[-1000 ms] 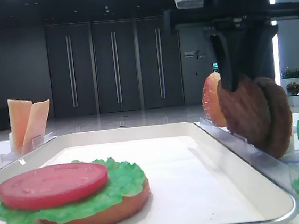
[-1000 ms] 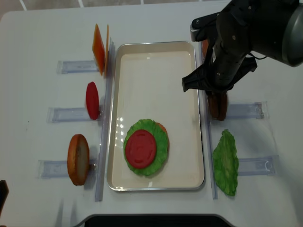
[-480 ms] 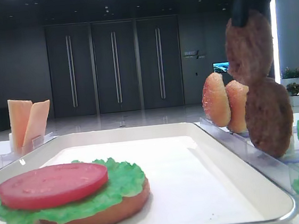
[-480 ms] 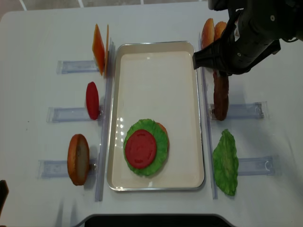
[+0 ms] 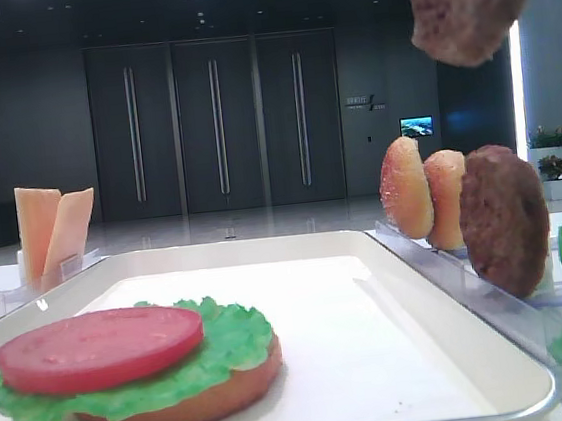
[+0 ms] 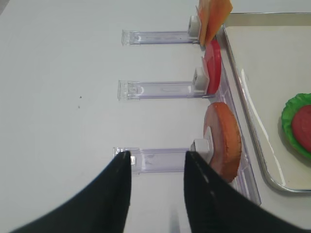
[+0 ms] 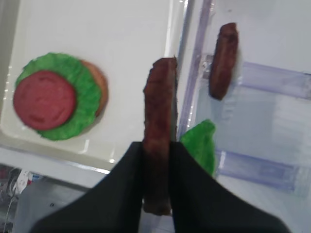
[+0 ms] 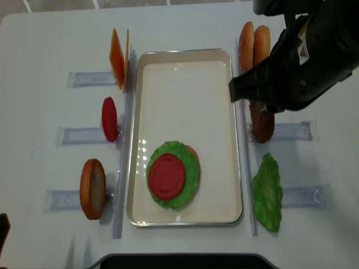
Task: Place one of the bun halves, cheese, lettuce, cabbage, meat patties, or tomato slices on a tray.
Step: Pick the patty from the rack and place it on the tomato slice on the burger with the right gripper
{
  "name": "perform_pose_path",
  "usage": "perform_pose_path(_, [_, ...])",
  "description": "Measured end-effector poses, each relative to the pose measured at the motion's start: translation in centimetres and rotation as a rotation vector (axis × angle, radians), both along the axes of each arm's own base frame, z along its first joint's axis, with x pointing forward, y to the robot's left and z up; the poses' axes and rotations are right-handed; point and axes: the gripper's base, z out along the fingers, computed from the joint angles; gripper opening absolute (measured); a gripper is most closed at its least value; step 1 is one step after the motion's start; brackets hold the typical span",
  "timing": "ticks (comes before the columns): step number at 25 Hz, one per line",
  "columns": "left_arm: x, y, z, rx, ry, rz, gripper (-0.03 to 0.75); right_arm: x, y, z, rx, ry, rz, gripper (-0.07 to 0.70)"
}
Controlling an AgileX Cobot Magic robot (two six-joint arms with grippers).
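In the right claw (image 7: 156, 182), thick grainy brown meat patty (image 7: 158, 145), edge-on

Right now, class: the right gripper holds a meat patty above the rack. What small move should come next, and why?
Probably carry the meat patty sideways over the tray, toward the stack of bun, lettuce and tomato slice. The right gripper is shut on it, it hangs clear of the rack, and it sits near the tray's rim.

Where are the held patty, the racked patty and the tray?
held patty (image 7: 159, 141), right wrist view, middle of its upright edge
racked patty (image 5: 504, 219), low exterior view, centre of its flat face
tray (image 8: 185, 52), overhead view, far rim
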Motion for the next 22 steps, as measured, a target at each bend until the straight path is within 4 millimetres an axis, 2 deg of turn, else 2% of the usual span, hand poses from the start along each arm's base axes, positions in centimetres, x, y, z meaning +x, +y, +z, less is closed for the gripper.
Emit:
perform_pose_path(4, [0.0,0.0,0.0,0.000,0.000,0.000,0.282,-4.1,0.6,0.7,0.050,0.007,0.059,0.112])
perform_pose_path(8, [0.0,0.0,0.0,0.000,0.000,0.000,0.282,-6.6,-0.4,-0.3,0.071,0.036,0.043,0.112])
perform_pose_path(13, [0.0,0.0,0.0,0.000,0.000,0.000,0.282,-7.8,-1.3,-2.0,0.166,0.034,0.025,0.112])
perform_pose_path(22, [0.0,0.0,0.0,0.000,0.000,0.000,0.282,-7.9,0.6,-5.3,0.519,-0.019,0.073,0.112])
